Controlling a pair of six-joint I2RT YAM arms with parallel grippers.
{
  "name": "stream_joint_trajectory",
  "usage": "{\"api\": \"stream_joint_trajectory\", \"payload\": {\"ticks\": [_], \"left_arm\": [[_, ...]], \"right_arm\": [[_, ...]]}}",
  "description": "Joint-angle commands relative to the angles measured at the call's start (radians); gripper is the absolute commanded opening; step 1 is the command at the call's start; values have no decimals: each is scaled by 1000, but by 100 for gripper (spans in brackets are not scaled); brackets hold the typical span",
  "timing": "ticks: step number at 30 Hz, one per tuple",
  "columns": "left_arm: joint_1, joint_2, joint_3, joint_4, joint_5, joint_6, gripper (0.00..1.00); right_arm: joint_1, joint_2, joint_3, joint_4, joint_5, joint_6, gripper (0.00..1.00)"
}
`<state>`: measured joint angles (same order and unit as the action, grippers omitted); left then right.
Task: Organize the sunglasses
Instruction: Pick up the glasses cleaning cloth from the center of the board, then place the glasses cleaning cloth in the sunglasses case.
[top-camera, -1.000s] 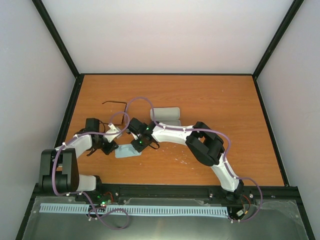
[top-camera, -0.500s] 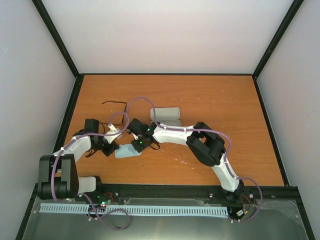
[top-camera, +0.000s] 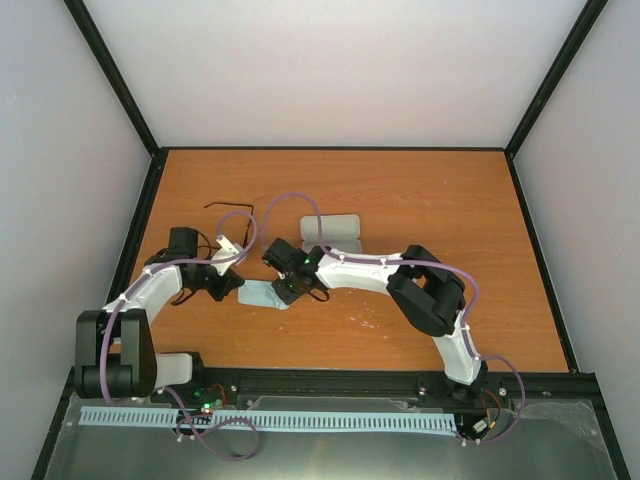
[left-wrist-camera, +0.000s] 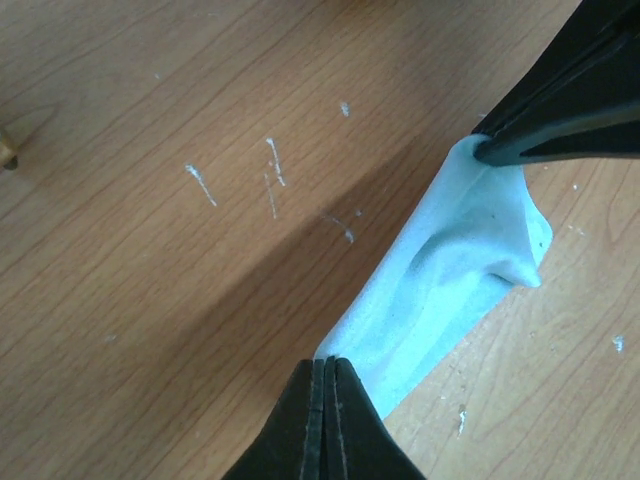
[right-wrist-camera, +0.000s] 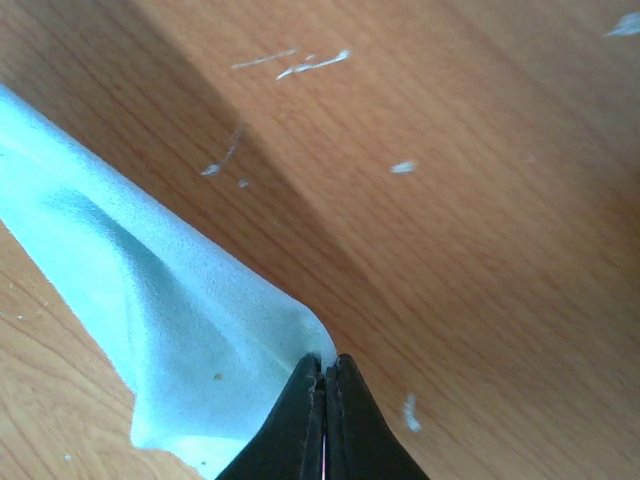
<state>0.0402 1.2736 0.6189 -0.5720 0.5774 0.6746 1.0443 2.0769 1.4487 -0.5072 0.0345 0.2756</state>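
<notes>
The pale blue cloth (top-camera: 262, 295) hangs stretched between both grippers, just above the table. My left gripper (top-camera: 233, 284) is shut on its left corner, seen in the left wrist view (left-wrist-camera: 328, 362) with the cloth (left-wrist-camera: 470, 260) running away to the right. My right gripper (top-camera: 287, 290) is shut on the opposite corner (right-wrist-camera: 325, 362), with the cloth (right-wrist-camera: 150, 300) drooping to the left. The right gripper's fingers (left-wrist-camera: 560, 110) show at the cloth's far end. The sunglasses (top-camera: 232, 208) lie on the table behind the left arm, only a thin black arm clearly showing. No gripper touches them.
The pale oblong case (top-camera: 332, 231) lies open behind the right gripper. The orange wooden table (top-camera: 420, 200) is bordered by a black frame and white walls. Purple cables loop over both arms near the sunglasses and the case.
Both grippers have moved a little right and farther from the bases, carrying the cloth with them. The sunglasses and the case have not moved.
</notes>
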Motion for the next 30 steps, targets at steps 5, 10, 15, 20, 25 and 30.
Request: {"api": "stream_joint_trajectory", "payload": {"ticks": [5,10,15,20,25,30], "left_arm": [[-80,49,96,16,44,-58,1],[-175,95,136,50,32,-112,1],[-216,142,180,80,28,-143,1],[-245,183,226,96,27,-161,0],[-296,226,264,113,22,-184,1],[-354,280,313,141,21,-211,0]], "right_arm": [[-19,-137,-71,33,101,22,3],[-23,-170,-94,31,129,22,3],[-41,-219,-134,28,164,24,3],[-74,-269,-176,23,179,20,3],[-101,-296,-187,14,179,6,3],[-146,-331,-209,6,169,-7,3]]}}
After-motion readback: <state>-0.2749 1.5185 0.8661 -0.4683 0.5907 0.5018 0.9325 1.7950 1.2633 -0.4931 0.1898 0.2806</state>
